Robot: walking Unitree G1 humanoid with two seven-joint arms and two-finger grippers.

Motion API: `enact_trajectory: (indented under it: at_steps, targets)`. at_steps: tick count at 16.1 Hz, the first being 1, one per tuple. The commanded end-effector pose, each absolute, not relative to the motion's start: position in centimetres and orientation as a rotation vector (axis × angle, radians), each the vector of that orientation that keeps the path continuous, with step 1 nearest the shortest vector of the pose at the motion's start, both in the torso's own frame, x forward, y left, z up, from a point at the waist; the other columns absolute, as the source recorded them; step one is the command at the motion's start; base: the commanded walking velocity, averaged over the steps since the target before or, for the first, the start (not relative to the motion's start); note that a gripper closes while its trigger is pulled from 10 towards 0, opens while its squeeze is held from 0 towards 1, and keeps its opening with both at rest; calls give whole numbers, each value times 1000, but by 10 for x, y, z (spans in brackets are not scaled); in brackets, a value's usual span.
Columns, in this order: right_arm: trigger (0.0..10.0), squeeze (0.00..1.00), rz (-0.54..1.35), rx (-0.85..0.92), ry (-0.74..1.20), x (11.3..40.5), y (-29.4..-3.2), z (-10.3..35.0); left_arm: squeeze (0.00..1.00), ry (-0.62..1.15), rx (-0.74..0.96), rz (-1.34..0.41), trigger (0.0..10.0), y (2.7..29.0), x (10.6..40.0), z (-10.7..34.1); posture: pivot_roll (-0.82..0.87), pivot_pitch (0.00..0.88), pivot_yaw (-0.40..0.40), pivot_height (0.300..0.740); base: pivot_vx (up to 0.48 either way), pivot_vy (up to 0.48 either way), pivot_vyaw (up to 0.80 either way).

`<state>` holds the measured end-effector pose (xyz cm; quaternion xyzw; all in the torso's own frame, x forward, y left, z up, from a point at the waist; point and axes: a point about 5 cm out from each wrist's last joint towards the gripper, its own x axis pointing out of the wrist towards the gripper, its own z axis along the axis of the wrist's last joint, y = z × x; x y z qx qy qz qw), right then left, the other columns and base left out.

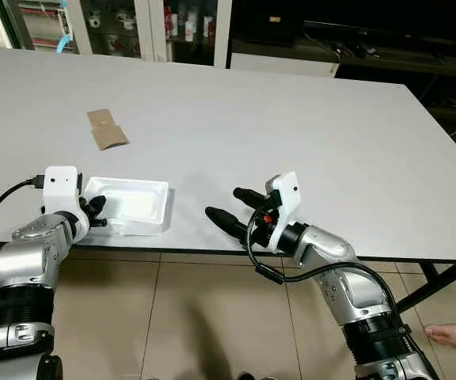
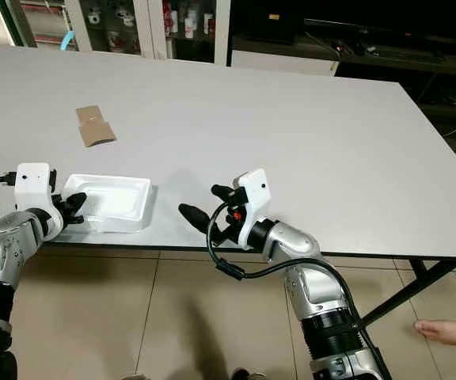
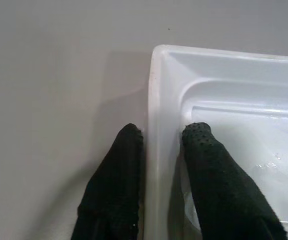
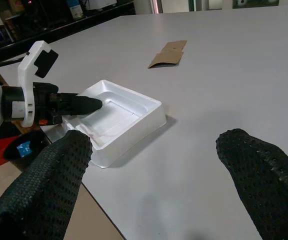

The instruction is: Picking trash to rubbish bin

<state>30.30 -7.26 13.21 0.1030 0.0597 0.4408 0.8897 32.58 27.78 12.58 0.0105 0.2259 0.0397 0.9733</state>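
Left gripper [image 1: 98,210] pinches the near-left rim of the white foam tray [image 1: 137,204], one knobbly black finger [image 3: 211,170] inside the wall, the other outside.

Smooth, shallow and rectangular, the tray lies at the matte grey table's [image 1: 291,134] near edge. Right gripper [image 1: 229,207] hovers just right of the tray, its textured fingers spread wide, holding nothing. Beyond the tray, a flat brown cardboard piece [image 1: 105,130] lies on the tabletop.
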Motion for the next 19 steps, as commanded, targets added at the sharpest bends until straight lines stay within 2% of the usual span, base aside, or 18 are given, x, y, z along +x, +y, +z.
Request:
enact_trajectory:
  at_steps: [1, 19]
  targets:
    - [10000, 0, 920, 224, 116, 301, -74, 134, 0, 538, 19, 78, 0, 276, 320, 109, 30, 57, -93, 740, 0, 0, 0]
    - [10000, 0, 937, 226, 114, 300, -71, 135, 0, 500, 20, 39, 0, 268, 322, 115, 34, 54, -92, 740, 0, 0, 0]
